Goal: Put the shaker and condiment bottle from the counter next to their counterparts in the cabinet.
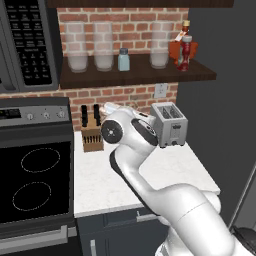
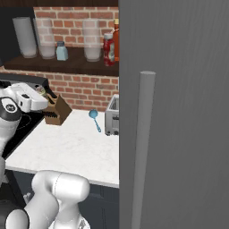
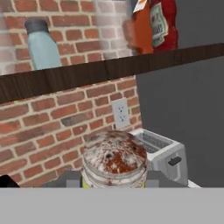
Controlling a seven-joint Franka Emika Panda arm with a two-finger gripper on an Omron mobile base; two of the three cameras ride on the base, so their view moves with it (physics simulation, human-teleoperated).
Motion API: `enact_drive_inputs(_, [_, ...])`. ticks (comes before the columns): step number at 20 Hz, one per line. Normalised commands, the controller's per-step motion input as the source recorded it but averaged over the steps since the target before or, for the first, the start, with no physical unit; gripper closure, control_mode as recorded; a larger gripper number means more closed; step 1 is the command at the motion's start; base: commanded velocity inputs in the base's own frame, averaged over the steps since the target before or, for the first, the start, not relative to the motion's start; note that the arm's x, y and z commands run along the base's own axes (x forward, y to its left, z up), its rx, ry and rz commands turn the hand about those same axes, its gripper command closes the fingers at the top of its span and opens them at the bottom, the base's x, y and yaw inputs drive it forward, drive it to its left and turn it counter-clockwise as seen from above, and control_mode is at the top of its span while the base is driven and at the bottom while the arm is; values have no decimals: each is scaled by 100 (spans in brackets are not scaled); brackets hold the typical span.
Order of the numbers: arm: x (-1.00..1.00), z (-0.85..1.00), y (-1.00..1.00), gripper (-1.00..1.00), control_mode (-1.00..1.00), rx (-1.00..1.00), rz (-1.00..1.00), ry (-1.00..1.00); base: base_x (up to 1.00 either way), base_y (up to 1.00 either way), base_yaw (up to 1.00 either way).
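Shaker sits clenched in the gripper below the cabinet, so rising too close could knock its cap on the shelf edge instead of landing beside the pale blue shaker.

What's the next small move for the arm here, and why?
Probably lift toward the shelf and steer left to the blue shaker. The gripper is shut on the yellow-green shaker, whose speckled cap sits below the shelf edge in the hand view. The red bottle already stands beside the orange flask, so this shaker is what's left.
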Motion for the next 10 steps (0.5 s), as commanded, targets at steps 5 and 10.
enact_drive_inputs(5, [-13, 61, 0, 100, -100, 0, 2, 0, 0, 0, 0])
enact_drive_inputs(10, [-21, 53, 0, 100, -100, 0, 1, -2, 0, 0, 0])
